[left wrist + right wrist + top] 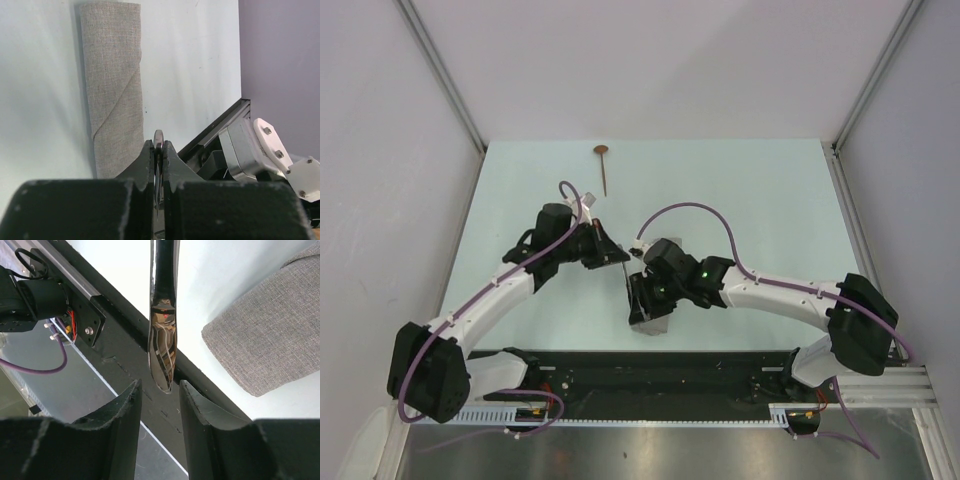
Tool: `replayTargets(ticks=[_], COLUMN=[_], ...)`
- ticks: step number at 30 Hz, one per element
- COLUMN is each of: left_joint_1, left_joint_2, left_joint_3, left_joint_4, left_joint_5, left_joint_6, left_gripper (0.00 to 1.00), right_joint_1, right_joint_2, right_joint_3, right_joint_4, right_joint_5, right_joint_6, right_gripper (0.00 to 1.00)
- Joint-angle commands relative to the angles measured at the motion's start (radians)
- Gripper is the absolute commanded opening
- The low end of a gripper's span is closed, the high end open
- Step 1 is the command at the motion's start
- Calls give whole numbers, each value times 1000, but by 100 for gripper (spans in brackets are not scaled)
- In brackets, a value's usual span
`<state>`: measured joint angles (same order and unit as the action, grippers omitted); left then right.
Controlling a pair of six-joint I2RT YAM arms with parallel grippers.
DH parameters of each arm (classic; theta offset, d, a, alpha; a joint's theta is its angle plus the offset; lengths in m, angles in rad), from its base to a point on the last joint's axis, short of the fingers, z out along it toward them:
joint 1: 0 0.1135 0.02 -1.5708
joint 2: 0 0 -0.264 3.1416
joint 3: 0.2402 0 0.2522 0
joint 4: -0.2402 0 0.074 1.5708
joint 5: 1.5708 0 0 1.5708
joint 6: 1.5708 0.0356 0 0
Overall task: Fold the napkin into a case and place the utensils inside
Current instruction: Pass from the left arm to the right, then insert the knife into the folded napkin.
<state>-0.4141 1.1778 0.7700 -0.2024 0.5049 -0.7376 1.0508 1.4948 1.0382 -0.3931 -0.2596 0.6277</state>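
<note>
The left gripper (158,150) fills the foreground of its own wrist view, its jaws pressed together on the knife (158,136), which shows there only as a thin edge-on sliver. Gripped at one end like this, the knife's free end can probably be steered toward the case. In the right wrist view that shiny free end hangs between the fingers of the right gripper (159,390). Its jaws stand apart on either side without visibly touching the knife, seemingly ready to take or guide it.

The napkin (112,85) lies on the table (740,200) near its front edge, already folded into a long narrow case with a diagonal flap. It sits just beside the knife and partly under the right gripper. The spoon (603,162) rests well apart at the far side, not yet collected.
</note>
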Motion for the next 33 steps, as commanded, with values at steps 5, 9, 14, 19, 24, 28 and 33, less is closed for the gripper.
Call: replayTargets(ticks=[5,9,14,19,24,28,33], left_joint_1=[8,9,8,3,-34,-87,-152], left_joint_2=[11,29,72,144,356,502,612], left_joint_3=[45,43,107,175,227,245,276], left_joint_4=[54,63,19,124,317,444,532], left_joint_5=[57,64,-44,-187,-123,-91,-106], left_joint_6=[-42,-55,30,86,93,79,81], left_gripper=[0,1,57,55,10,2,0], right_joint_1=[8,14,14,12,5,-17,-64], right_joint_2=[12,13,2,-109,-183,-257,-285], right_joint_3=[10,23,-27,-151,-259,-306,-339], right_joint_4=[23,19,2,27,-13,-53,-47], right_joint_5=[25,39,25,5,-6,-17,-78], right_joint_6=[4,29,150,283,351,406,454], right_gripper=[29,0,0,0,0,0,0])
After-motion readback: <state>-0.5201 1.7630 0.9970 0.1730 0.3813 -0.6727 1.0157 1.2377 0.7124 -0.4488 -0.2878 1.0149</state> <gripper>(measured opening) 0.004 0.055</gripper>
